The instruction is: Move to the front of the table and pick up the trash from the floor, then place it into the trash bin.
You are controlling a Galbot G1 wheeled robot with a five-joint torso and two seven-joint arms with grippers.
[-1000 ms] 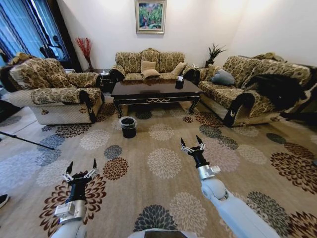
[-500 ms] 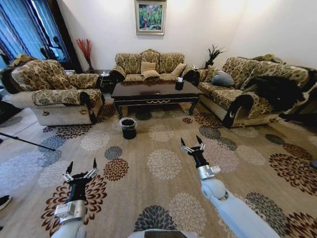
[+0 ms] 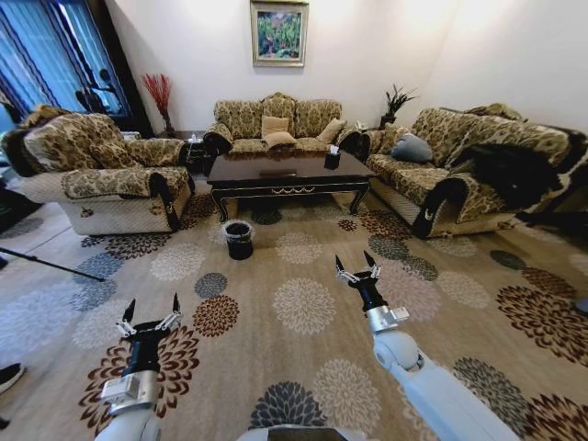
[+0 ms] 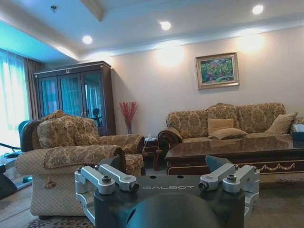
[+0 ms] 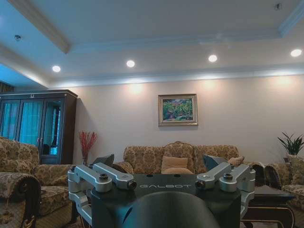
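Observation:
The long dark brown table (image 3: 280,172) stands ahead in front of the back sofa; its glossy top also shows in the left wrist view (image 4: 237,146). The small black trash bin (image 3: 238,237) with a grey liner sits on the patterned carpet just before the table's left front leg. The trash is out of view. My left gripper (image 3: 152,305) hovers open over the carpet at the lower left. My right gripper (image 3: 353,261) is open too, held higher at centre right. Both are well short of the bin and hold nothing.
A patterned armchair (image 3: 101,175) flanks the table on the left, a long sofa (image 3: 459,170) with a dark jacket (image 3: 519,165) on the right. A black tissue box (image 3: 333,156) sits on the table. A thin black rod (image 3: 46,262) crosses the floor at left.
The whole head view has shifted slightly, with the room sitting a little lower, so the camera has moved. Both arms hold the same pose.

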